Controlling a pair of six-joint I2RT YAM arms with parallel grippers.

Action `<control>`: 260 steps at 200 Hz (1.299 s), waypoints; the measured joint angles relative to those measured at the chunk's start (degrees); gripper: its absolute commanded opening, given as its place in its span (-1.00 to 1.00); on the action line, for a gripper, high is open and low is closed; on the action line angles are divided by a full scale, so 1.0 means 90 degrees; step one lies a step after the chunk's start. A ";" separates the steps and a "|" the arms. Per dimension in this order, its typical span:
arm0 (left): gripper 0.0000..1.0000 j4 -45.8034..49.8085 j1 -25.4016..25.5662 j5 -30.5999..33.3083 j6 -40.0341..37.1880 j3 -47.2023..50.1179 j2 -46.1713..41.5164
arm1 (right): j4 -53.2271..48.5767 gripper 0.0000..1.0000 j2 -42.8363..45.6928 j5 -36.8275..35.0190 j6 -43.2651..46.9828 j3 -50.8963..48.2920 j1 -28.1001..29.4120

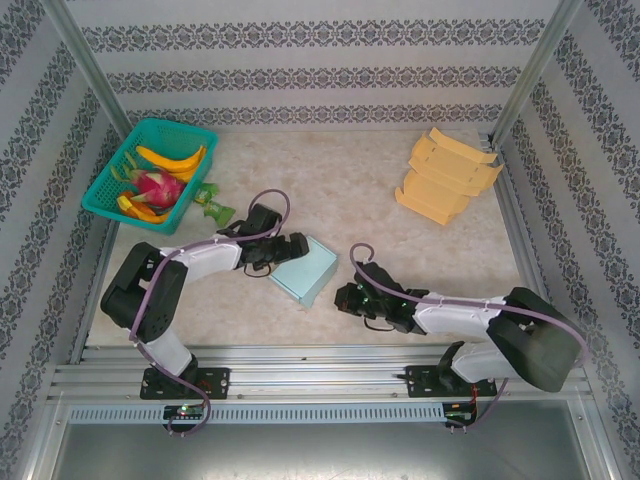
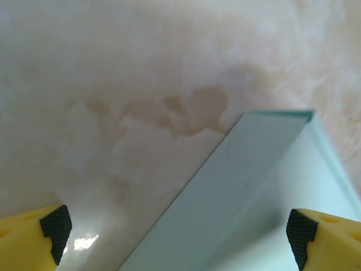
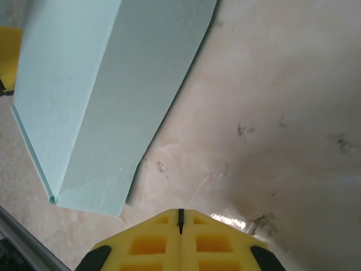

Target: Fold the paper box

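The left gripper [image 1: 287, 250] stands wide open, with one edge of the box [image 1: 308, 270] lying between its fingers [image 2: 53, 228]. The right gripper [image 1: 346, 297], pressed shut, sits just right of the box, apart from it. The box is pale blue-green paper, its smooth panels meeting at sharp creases, near-centre on the tabletop [image 1: 350, 190].

You are looking at a beige marbled table [image 1: 350, 170]. A pale blue paper box [image 1: 305, 270] is lying near its front middle. A teal basket [image 1: 112, 165] is sitting far left, a small green item [image 1: 212, 208] just beside it, and a stack of orange cardboard blanks [image 1: 445, 180] is resting far right.
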State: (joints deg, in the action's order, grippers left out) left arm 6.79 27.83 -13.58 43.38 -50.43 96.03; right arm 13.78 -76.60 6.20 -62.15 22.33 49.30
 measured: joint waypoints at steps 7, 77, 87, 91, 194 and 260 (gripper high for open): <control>1.00 -0.0044 0.0022 0.0029 0.0029 0.0019 -0.0039 | 0.0051 -1.00 -0.0107 -0.0070 -0.0083 0.0002 0.0138; 1.00 0.0010 0.0634 0.0527 0.0342 0.0413 -0.0491 | 0.0884 -1.00 -0.1018 -0.0316 -0.0675 0.0143 0.0641; 1.00 0.0012 0.0702 0.0602 0.0413 0.0469 -0.0520 | 0.1001 -1.00 -0.1095 -0.0338 -0.0738 0.0153 0.0668; 1.00 0.0010 0.0712 0.0631 0.0435 0.0491 -0.0522 | 0.1032 -1.00 -0.1124 -0.0355 -0.0758 0.0165 0.0680; 1.00 -0.0566 0.1209 0.1452 0.1294 0.1015 -0.0775 | 0.1923 -0.99 -0.1741 -0.0826 -0.1355 0.0291 0.1027; 1.00 -0.1231 0.1819 0.2883 0.1962 0.1474 -0.0860 | 0.3633 -0.99 -0.2516 -0.1134 -0.2188 0.0170 0.1173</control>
State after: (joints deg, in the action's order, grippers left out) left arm -4.29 44.21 12.36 61.04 -37.17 88.29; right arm 46.48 -99.24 -4.01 -81.84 23.86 59.86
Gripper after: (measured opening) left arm 0.998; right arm 0.038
